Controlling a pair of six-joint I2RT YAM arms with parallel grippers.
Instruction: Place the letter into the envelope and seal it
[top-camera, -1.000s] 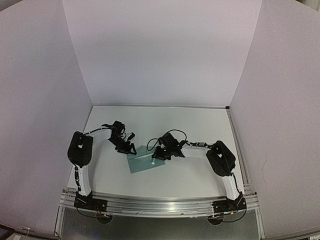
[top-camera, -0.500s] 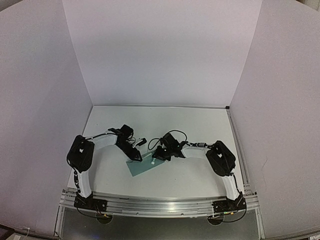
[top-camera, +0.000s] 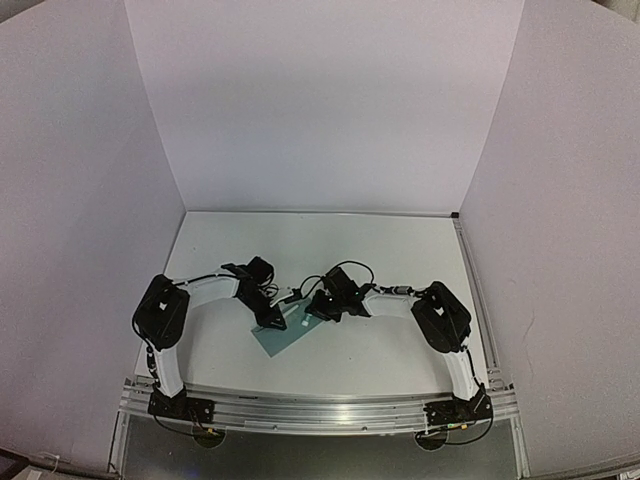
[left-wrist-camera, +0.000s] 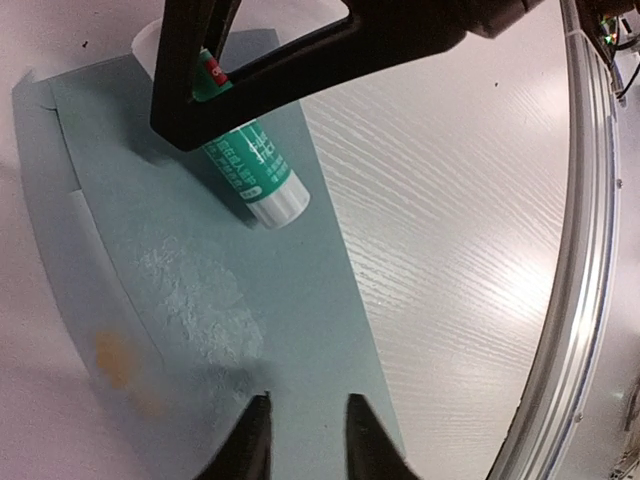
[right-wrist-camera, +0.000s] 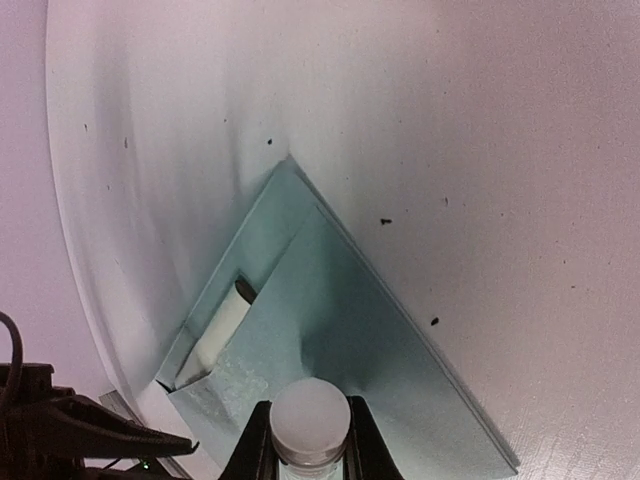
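From above, the envelope (top-camera: 285, 340) lies flat on the desk (top-camera: 380, 250), somewhat toward the near edge and a little left of its middle. My left gripper (top-camera: 272, 320) is over the envelope's left part. My right gripper (top-camera: 312, 305) is at the envelope's far right corner.

In my left wrist view, my two fingertips stand slightly parted over the teal paper with nothing between them. I cannot tell whether they touch it. Ahead of them is a whitish, rough smear (left-wrist-camera: 200, 300) on the envelope, and a faint orange-tan blot (left-wrist-camera: 115, 360) sits beside the smear. Further on, my right fingers are clenched on a green-labelled glue stick (left-wrist-camera: 250, 165), which is tilted with its white end low over the envelope.

In my right wrist view, the stick's round white end sits clamped between my fingers. The envelope's narrow flap (right-wrist-camera: 275, 235) runs along its upper-left side. A pale strip (right-wrist-camera: 222, 325) shows at the flap's lower end; I cannot tell whether it is the letter.
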